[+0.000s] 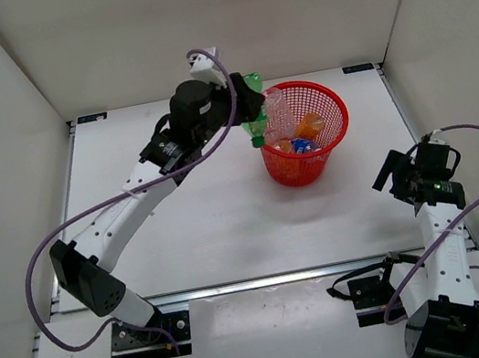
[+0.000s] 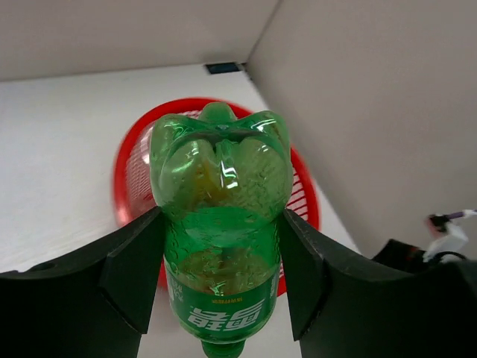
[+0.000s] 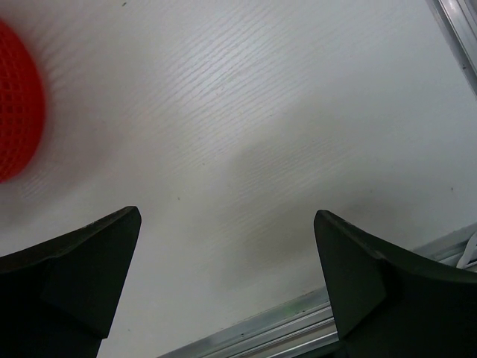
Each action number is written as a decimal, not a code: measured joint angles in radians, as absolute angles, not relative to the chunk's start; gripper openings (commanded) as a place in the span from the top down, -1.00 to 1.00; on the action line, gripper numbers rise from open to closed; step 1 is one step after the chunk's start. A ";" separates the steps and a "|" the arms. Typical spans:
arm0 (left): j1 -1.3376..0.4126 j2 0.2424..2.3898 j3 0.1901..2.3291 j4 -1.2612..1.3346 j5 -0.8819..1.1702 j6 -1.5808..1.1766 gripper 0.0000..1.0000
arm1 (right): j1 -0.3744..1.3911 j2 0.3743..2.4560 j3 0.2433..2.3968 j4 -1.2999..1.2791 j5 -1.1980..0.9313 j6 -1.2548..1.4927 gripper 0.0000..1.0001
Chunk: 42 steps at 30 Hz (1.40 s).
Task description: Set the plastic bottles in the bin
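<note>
The left jaws were clamped on a translucent green plastic bottle [image 2: 220, 224], their matte black, wedge-shaped inner faces pressed against its smooth round waist from both sides. The bottle's lobed, petal-shaped base pointed away from the jaws, and a green label band with white characters wrapped the body nearer the wrist. Past that base, beyond the jaws, lay the round red plastic mesh basket [image 2: 130, 171], its open lattice wall tapering downward. From above, the green bottle [image 1: 251, 84] hung at the basket's [image 1: 298, 169] left rim, off the white tabletop [image 1: 211, 230].

Inside the basket a clear ridged bottle [image 1: 279, 112] leaned against the rim side nearest the left jaws, with an orange bottle [image 1: 309, 125] and a blue-labelled bottle [image 1: 301, 145] heaped beside it.

The right jaws stood wide apart with nothing between them, over the faintly grained white tabletop [image 3: 246, 149]. The basket [image 3: 15, 112] showed as a red blur well off to their left, and a ribbed aluminium rail [image 3: 298, 321] ran just under them.
</note>
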<state>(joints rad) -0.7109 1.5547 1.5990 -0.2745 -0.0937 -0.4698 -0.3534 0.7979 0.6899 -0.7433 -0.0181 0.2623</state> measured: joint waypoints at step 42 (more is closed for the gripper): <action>-0.367 0.705 0.806 -0.801 -0.243 -0.476 -0.97 | -0.134 0.888 0.793 -0.860 -0.027 0.200 -0.98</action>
<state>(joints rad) -0.3668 0.7052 0.8059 -0.8013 -0.2432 -0.4763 -0.1345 0.8875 0.7925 -0.8597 -0.0265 0.2001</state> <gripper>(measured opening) 0.985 0.993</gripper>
